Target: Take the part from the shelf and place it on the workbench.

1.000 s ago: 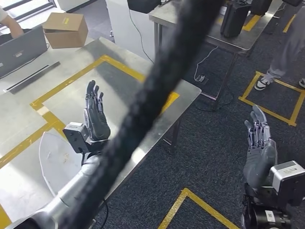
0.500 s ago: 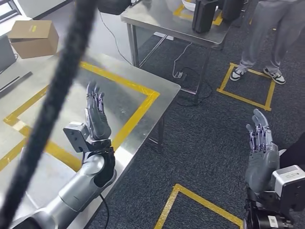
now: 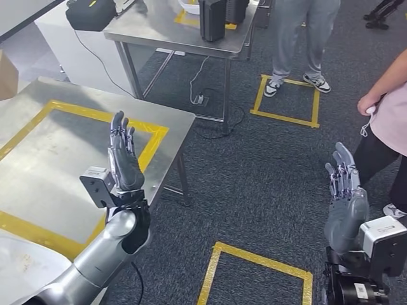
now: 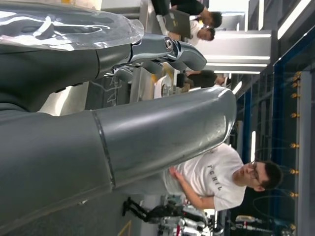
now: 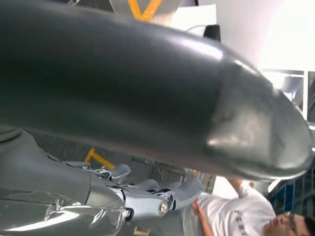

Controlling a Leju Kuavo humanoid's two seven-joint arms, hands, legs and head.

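Steel bench (image 3: 57, 159) at the left, edged with yellow tape (image 3: 144, 143). Left hand (image 3: 124, 159) raised above its near corner, fingers spread, holding nothing. Right hand (image 3: 344, 197) raised over dark carpet (image 3: 249, 184), likewise spread and empty, beside a person (image 3: 388, 108). No part or shelf visible from the head, so direction, long axis and nearer hand cannot be told. Probably a search for the shelf first, then a reach with both palms free.

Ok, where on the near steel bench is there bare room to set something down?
Inside the yellow tape outline the workbench top is bare steel, beside the raised left robot hand. The far table is crowded with black cases.
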